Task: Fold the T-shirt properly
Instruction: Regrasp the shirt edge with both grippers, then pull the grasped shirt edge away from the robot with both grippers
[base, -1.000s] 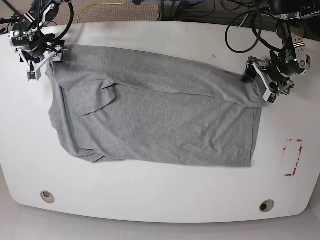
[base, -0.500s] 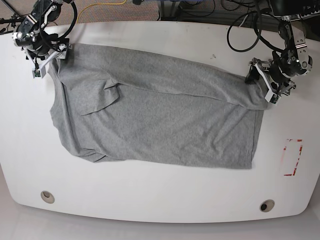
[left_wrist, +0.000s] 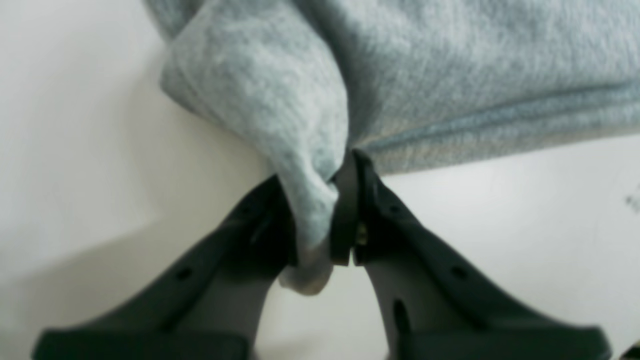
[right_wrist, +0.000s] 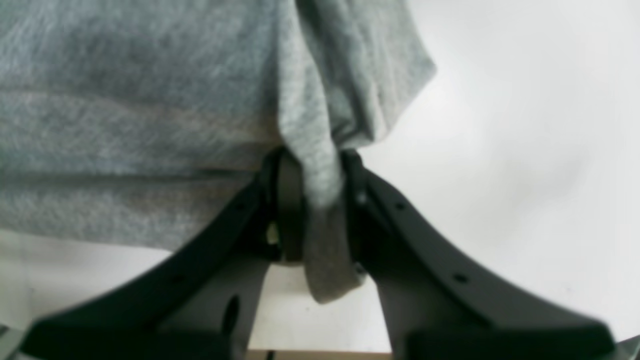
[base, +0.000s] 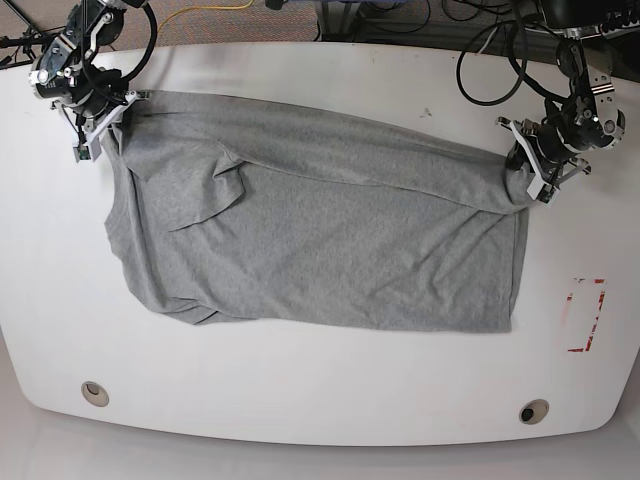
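soft, wrinkly heather-grey t-shirt (base: 320, 240) spread across the middle of a smooth white table (base: 300, 400), no lettering showing, its upper corners pinched by the left gripper (left_wrist: 320, 220) and right gripper (right_wrist: 315, 210).

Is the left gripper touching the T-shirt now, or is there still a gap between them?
Touching. The left wrist view shows the left gripper with both fingers pressed onto a bunched fold of the T-shirt, no gap between them.
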